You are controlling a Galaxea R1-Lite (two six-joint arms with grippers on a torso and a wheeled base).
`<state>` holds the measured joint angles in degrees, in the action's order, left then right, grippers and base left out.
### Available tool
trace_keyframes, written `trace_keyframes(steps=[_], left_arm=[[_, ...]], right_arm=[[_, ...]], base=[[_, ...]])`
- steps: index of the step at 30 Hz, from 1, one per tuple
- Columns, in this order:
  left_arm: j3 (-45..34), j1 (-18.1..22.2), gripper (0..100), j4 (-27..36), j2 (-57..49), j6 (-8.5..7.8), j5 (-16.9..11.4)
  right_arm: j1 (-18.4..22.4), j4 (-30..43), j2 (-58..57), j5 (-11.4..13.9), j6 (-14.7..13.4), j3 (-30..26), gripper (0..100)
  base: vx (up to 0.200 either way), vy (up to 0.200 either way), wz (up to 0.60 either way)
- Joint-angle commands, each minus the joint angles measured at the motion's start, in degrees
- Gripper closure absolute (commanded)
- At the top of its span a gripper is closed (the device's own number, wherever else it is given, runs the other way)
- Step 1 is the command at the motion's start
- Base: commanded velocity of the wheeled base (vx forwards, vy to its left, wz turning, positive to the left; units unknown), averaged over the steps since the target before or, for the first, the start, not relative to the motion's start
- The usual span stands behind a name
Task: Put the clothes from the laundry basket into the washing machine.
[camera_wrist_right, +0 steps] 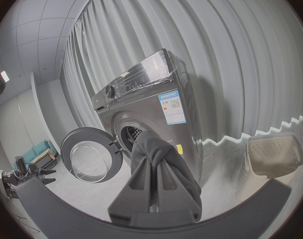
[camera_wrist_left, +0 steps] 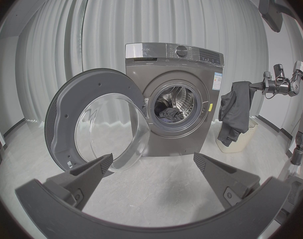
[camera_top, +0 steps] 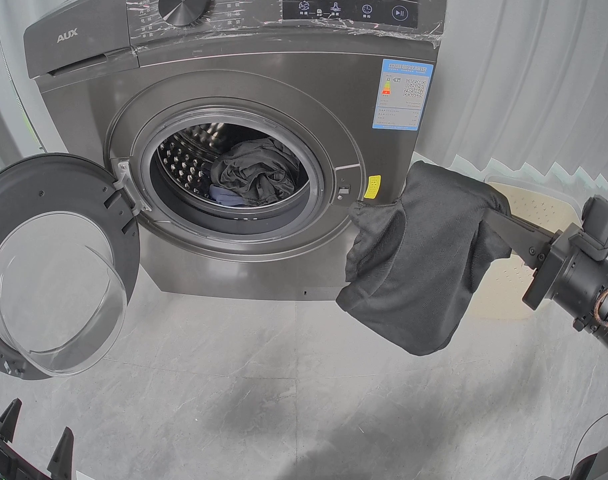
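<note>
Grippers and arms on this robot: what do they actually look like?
The left gripper and right gripper each have two dark grey, wedge-shaped fingers that taper to the tips. The left's show finely ribbed pads on the inner faces. The right arm is black, with a round wrist segment and a braided orange-brown cable beside it.

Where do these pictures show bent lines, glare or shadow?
Left wrist view: fisheye bows the curtain, corners black. Head view: film on the washing machine glints. Right wrist view: the machine shades the curtain beside it; the garment in the right hand overlaps the opening.
</note>
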<state>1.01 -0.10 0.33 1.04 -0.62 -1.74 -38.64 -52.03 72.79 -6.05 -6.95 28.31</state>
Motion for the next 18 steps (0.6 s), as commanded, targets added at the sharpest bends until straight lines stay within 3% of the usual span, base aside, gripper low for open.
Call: trace_keyframes(steps=[1,11,18], left_arm=[[-0.9,0.0,0,0.0,-0.8,0.01,0.0],[-0.9,0.0,0,0.0,-0.8,0.01,-0.1],[-0.9,0.0,0,0.0,-0.8,0.01,-0.1]], right_arm=[[0.0,0.0,0.0,0.0,0.0,0.0,100],[0.0,0.0,0.0,0.0,0.0,0.1,100],[0.1,0.0,0.2,0.0,-0.1,0.1,100]], base=[[0.000,0.000,0.00],[0.000,0.000,0.00],[0.000,0.200,0.00]])
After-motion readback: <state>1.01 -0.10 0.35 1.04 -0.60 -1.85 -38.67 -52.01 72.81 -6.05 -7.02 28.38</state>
